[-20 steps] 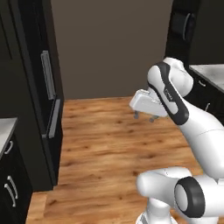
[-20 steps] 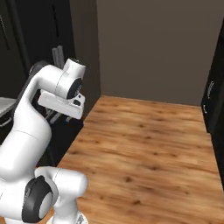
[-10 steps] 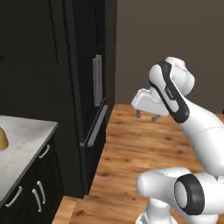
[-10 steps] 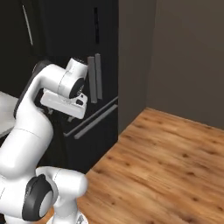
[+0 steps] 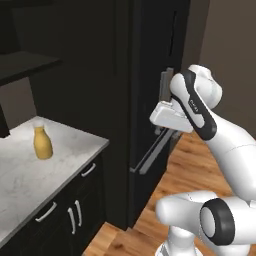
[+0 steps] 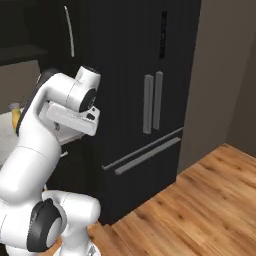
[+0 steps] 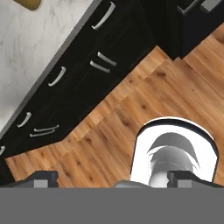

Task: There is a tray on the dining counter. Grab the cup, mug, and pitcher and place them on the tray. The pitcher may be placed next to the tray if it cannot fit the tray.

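Observation:
The amber bottle-shaped pitcher [image 5: 43, 144] stands upright on a white-grey marble counter [image 5: 30, 175] at the left, well apart from my arm. Its yellow body peeks out behind the arm [image 6: 16, 114] in the right base view and at the top-left corner [image 7: 29, 3] in the hand view. My gripper [image 7: 116, 178] is open with nothing between its fingers. It is held high in front of the robot and points down at the wood floor. The tray, cup, mug and dining counter are out of view.
A tall black fridge [image 6: 150, 100] stands right ahead of the arm. Dark cabinets with silver handles [image 7: 74, 83] run under the marble counter. Wood floor [image 6: 200, 200] stretches to the right. A dark object [image 5: 2, 122] sits at the counter's left edge.
The whole picture has swept sideways, so the base has turned. The fridge now stands in front, and the marble counter with the pitcher has come further into view. The arm's pose is unchanged.

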### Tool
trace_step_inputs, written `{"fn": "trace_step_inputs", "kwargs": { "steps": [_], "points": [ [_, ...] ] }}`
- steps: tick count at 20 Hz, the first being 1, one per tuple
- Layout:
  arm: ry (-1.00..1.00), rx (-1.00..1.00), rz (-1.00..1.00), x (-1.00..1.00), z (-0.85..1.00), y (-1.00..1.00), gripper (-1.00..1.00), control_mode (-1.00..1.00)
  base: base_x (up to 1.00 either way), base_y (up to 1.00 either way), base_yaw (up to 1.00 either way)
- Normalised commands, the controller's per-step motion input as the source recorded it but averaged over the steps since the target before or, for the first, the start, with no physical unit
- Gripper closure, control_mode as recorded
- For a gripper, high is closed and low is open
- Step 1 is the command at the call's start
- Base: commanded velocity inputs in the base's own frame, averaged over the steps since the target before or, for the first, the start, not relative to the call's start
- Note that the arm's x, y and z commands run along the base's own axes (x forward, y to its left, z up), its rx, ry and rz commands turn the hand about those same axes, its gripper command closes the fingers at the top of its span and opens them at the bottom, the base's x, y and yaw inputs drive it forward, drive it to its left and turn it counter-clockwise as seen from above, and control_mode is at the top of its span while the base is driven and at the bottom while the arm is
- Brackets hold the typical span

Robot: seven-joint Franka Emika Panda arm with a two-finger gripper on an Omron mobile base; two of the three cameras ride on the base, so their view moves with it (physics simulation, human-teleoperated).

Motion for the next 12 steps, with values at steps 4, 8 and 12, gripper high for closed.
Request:
{"fn": "trace_step_inputs", "kwargs": {
  "steps": [4, 8, 12],
  "points": [
    [0.00, 0.00, 0.00, 0.00, 0.00, 0.00, -1.00, 1.00, 0.48, 0.00, 0.49],
    [0.00, 0.00, 0.00, 0.00, 0.00, 0.00, -1.00, 1.00, 0.38, 0.00, 0.47],
    [0.00, 0.00, 0.00, 0.00, 0.00, 0.00, -1.00, 1.00, 0.47, 0.00, 0.49]
  ]
}}
